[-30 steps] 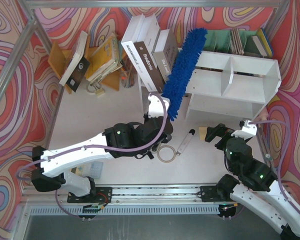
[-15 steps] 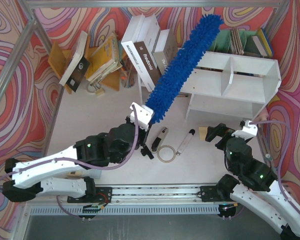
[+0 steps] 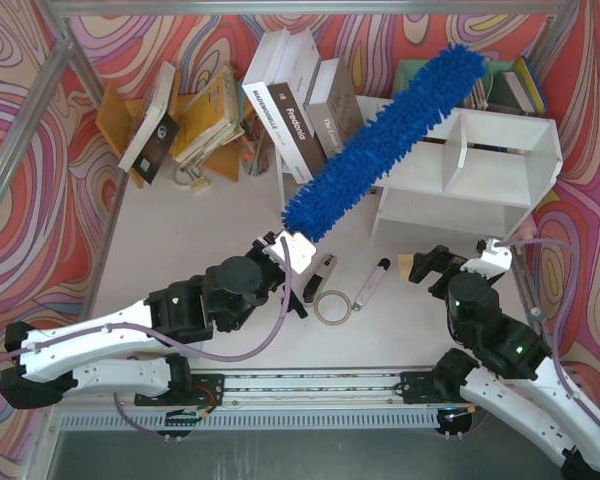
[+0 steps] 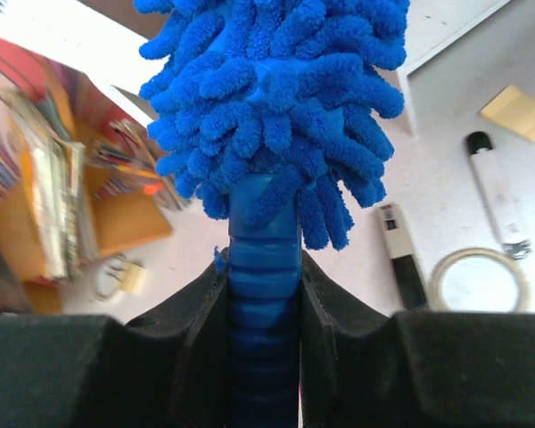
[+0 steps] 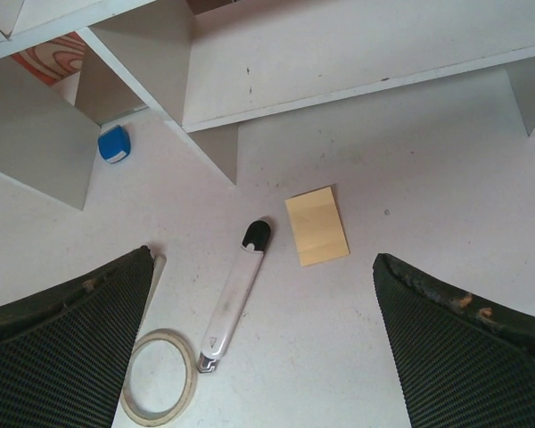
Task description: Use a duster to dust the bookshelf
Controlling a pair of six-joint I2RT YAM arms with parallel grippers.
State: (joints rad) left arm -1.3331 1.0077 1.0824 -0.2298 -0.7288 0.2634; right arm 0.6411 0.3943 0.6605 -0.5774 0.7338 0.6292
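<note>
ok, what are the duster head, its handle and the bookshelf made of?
duster head: looks like soft microfibre; shaggy noodle-like strands, bright blue, matte.
handle: probably moulded plastic; blue, ribbed, slight sheen.
bookshelf: white painted or laminated board, likely wood-based but the core isn't visible; flat smooth matte panels with a few small dark marks.

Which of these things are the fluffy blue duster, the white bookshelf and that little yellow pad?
duster [image 3: 380,140]: top view, middle of its fluffy head.
bookshelf [image 3: 498,178]: top view, inner panel of its right compartment.
yellow pad [image 5: 316,226]: right wrist view, centre of its face.
</note>
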